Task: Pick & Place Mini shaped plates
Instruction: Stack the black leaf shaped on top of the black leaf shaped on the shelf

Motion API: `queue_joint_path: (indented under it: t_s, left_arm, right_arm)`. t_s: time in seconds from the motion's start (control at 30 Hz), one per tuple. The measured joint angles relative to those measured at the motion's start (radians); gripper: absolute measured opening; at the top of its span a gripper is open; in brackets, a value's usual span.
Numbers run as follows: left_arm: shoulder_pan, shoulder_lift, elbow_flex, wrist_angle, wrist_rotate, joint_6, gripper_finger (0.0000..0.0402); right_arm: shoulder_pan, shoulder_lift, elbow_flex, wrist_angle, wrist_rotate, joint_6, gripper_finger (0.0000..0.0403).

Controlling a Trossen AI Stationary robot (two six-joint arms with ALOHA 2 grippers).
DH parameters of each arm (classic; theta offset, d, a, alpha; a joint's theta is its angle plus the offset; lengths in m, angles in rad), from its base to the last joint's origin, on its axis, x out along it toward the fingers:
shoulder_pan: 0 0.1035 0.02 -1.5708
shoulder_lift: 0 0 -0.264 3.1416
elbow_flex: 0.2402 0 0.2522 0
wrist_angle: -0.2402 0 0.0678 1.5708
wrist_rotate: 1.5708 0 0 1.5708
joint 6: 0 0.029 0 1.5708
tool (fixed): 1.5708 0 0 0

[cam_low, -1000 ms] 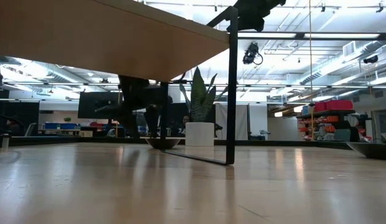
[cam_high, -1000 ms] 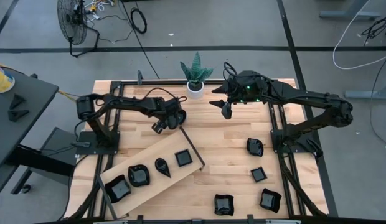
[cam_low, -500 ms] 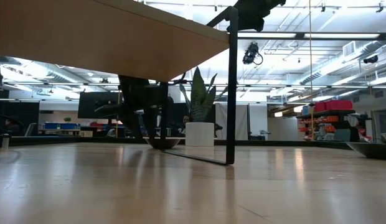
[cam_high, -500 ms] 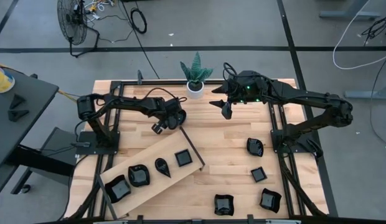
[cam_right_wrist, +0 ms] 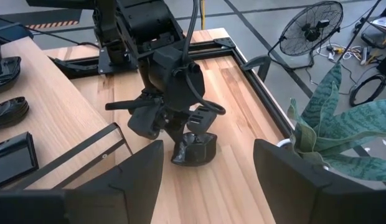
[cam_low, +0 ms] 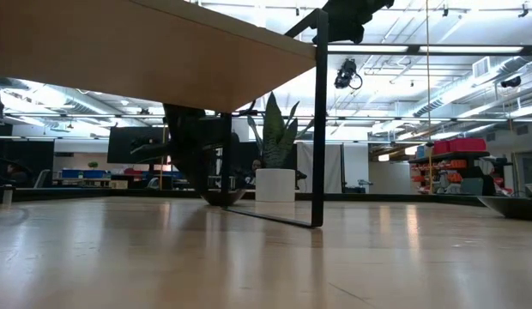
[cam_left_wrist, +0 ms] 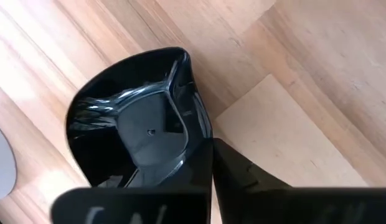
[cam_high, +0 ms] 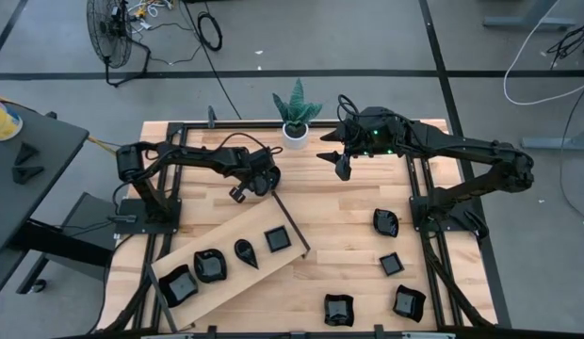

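Note:
A glossy black mini shaped plate [cam_left_wrist: 134,127] with a pointed corner sits on the table's far left part, just beyond the raised wooden board [cam_high: 226,273]. My left gripper [cam_high: 239,193] stands over this plate [cam_right_wrist: 196,149] and is shut on its rim. Several more black plates lie on the board, such as one [cam_high: 278,239], and several lie on the table at the near right, such as another [cam_high: 385,223]. My right gripper [cam_high: 341,171] hangs open above the table's far middle, holding nothing. My left gripper pinches the plate's raised rim [cam_left_wrist: 202,134] at one side between its two fingers, one finger inside the dish and one outside. The fingers [cam_right_wrist: 180,134] come steeply from above, slanting down. The plate rests with its underside on the table [cam_low: 223,198].
A white pot with a green plant [cam_high: 296,127] stands at the far edge between the arms. The board stands on a thin black frame whose leg [cam_low: 320,129] is close to my left gripper. Bare wood [cam_high: 339,217] lies between board and right-hand plates.
My left gripper has stayed in place over the plate and has shut, taking hold of its rim. The plate has not moved. The right arm has kept still.

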Motion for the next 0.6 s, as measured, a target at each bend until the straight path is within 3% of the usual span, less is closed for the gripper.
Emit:
queue_joint_path:
  t_s: [0.27,0.6]
  left_arm:
    - [-0.012,-0.011,0.0,-0.01,-0.055,-0.023,0.0004]
    - [-0.029,-0.113,0.001,-0.07,-0.102,-0.063,0.0002]
  right_arm:
    - [0.0,0.0,0.0,0.0,0.0,0.002,0.0251]
    - [0.0,0.0,0.0,0.001,0.0,0.006,0.0251]
